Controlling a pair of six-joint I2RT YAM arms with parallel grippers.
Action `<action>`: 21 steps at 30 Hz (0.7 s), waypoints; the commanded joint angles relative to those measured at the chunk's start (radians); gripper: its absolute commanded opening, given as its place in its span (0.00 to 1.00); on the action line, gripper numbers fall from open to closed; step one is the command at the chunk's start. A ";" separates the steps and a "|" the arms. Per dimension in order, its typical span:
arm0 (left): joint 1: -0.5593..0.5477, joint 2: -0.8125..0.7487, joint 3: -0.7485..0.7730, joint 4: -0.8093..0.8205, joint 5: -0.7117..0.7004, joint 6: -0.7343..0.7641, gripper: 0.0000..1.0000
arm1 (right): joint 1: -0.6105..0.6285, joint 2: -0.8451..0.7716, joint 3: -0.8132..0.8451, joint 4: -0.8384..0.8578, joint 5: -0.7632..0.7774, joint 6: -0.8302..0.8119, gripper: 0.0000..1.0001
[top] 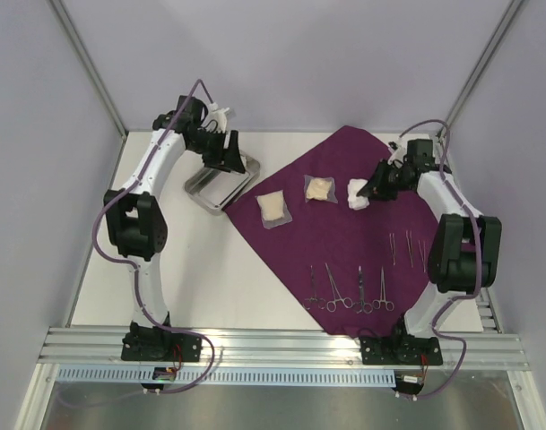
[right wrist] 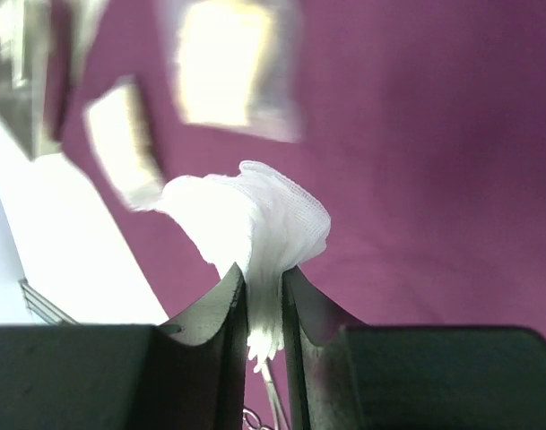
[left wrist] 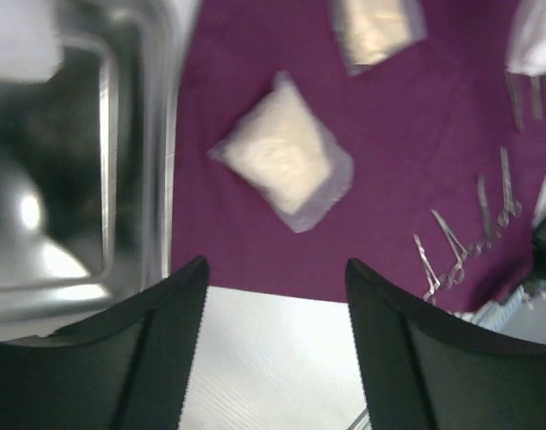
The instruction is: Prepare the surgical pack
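A dark purple cloth (top: 344,237) lies spread on the table. On it are two bagged gauze pads (top: 274,209) (top: 319,188), and several steel clamps (top: 348,292) lie near its front corner. My right gripper (right wrist: 264,273) is shut on a bunched white gauze pad (right wrist: 255,215) above the middle of the cloth's back part, where the gripper (top: 369,191) holds the gauze (top: 357,195). The steel tray (top: 203,191) sits on bare table left of the cloth. My left gripper (top: 226,157) hangs open above the tray's far end. In the left wrist view it (left wrist: 277,278) holds nothing, with the tray (left wrist: 156,134) at left and a gauze pad (left wrist: 286,161) ahead.
Three thin steel instruments (top: 407,249) lie on the cloth's right part, close to my right arm. White walls with metal posts close in the table on both sides and at the back. An aluminium rail (top: 281,345) runs along the near edge.
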 commanded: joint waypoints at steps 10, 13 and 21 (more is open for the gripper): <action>-0.167 -0.099 0.240 0.024 0.419 0.092 1.00 | 0.380 -0.292 0.094 0.358 0.055 0.120 0.00; -0.186 -0.105 0.242 0.043 0.423 0.094 1.00 | 0.428 -0.280 0.121 0.391 0.070 0.124 0.01; -0.198 -0.116 0.203 0.130 0.431 0.066 1.00 | 0.472 -0.248 0.184 0.394 -0.006 0.113 0.01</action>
